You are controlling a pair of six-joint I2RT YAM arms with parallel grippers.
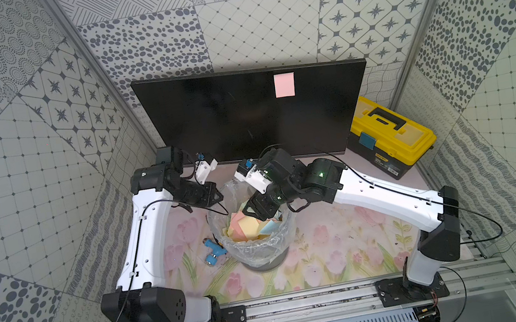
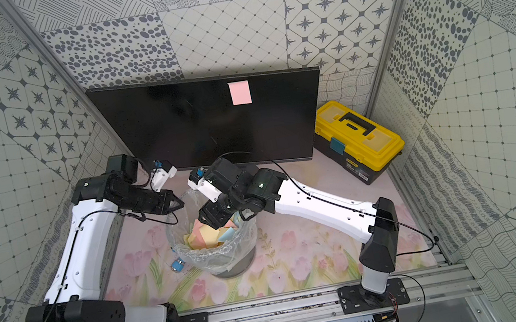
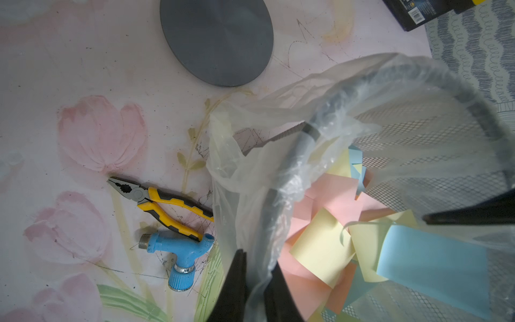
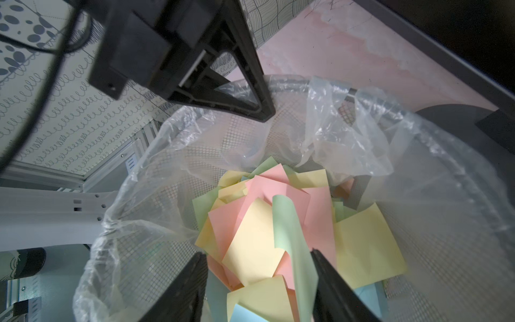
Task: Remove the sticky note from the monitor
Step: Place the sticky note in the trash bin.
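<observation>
**Pink sticky note (image 1: 284,84) on the monitor (image 1: 224,121)**

Found it stuck in the upper part, right of centre. In front, saw the right gripper (image 4: 259,252), jaws apart, above the mesh wastebasket (image 1: 267,262), and the left gripper (image 1: 220,197) pinched together on its plastic liner (image 3: 250,172).

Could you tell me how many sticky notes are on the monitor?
1: a pink sticky note high on the monitor, right of centre; its lower edge is in plain view.
</observation>
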